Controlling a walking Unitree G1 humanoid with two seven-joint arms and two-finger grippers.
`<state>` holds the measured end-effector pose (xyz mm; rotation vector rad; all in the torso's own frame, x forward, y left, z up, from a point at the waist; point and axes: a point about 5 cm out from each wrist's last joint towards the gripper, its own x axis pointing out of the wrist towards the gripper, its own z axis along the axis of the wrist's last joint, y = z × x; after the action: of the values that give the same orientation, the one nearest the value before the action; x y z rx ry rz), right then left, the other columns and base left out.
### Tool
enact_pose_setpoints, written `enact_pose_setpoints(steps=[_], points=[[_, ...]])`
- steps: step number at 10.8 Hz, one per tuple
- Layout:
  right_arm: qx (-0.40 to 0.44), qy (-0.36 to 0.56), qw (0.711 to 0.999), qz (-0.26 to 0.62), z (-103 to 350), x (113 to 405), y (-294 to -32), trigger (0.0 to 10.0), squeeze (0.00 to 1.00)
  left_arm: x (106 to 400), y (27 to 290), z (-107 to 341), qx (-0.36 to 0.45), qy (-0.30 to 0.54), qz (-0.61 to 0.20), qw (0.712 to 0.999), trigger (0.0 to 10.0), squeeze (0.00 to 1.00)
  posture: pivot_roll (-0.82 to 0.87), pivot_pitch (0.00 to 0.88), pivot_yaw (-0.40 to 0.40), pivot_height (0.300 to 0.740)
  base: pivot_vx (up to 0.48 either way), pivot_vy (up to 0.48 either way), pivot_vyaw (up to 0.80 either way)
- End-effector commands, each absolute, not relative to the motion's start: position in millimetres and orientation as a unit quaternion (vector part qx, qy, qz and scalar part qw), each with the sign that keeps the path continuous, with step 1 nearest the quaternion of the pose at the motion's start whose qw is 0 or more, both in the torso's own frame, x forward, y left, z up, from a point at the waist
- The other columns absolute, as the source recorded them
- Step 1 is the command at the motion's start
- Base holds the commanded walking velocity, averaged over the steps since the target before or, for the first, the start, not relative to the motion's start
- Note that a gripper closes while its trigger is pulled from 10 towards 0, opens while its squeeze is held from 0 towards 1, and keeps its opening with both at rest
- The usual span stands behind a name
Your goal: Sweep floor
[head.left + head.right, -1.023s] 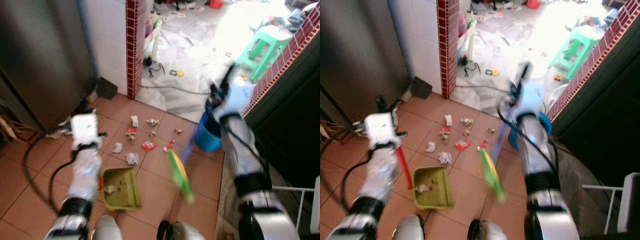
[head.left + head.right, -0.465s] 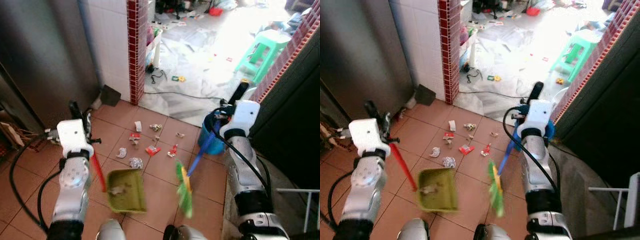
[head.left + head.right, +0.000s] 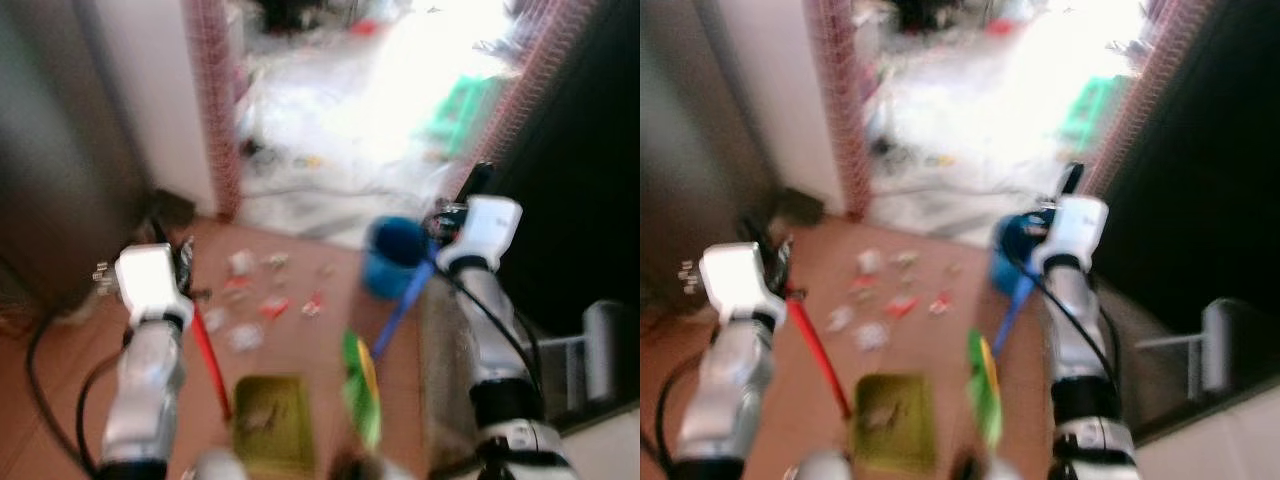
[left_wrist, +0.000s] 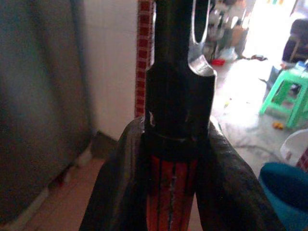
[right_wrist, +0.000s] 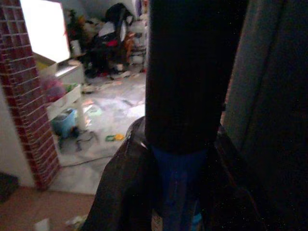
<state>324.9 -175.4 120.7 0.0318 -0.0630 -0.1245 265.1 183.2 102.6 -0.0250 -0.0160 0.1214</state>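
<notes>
our left gripper clamps the dustpan's red handle, the green pan at 6 o'clock; our right gripper clamps the broom's blue handle, bristles beside it. blurred scraps lie at 12 o'clock from the pan.

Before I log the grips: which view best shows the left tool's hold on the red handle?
The left wrist view: both fingers pinch the red handle close up. The eye views show the handle slanting down to the green dustpan, blurred.
</notes>
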Motion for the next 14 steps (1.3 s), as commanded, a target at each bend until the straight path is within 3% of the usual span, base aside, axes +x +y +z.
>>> enact_pose_setpoints(steps=[1, 3, 11, 14], points=[[0.008, -0.042, 0.997, -0.060, 128.1, 327.1, -174.9, 10.0, 0.00, 267.6, 179.9, 117.5, -0.025, -0.038, 0.051, 0.998, 10.0, 0.00, 0.02, 0.034, -0.084, 0.740, 0.000, 0.480, -0.80], [0.005, -0.043, 0.997, -0.057, 128.0, 326.1, -174.2, 10.0, 0.00, 269.9, 181.0, 120.2, -0.026, -0.039, 0.047, 0.998, 10.0, 0.00, 0.01, 0.036, -0.084, 0.740, 0.000, 0.480, -0.72], [0.005, -0.041, 0.997, -0.058, 127.8, 326.9, -174.8, 10.0, 0.00, 270.0, 183.4, 122.8, -0.034, -0.026, 0.039, 0.998, 10.0, 0.00, 0.03, 0.032, -0.087, 0.740, 0.000, 0.467, 0.00], [0.004, -0.040, 0.998, -0.056, 127.3, 328.0, -174.3, 10.0, 0.00, 269.5, 175.2, 128.4, -0.049, -0.044, 0.005, 0.998, 10.0, 0.00, 0.03, 0.026, -0.088, 0.740, 0.000, 0.000, 0.00]])
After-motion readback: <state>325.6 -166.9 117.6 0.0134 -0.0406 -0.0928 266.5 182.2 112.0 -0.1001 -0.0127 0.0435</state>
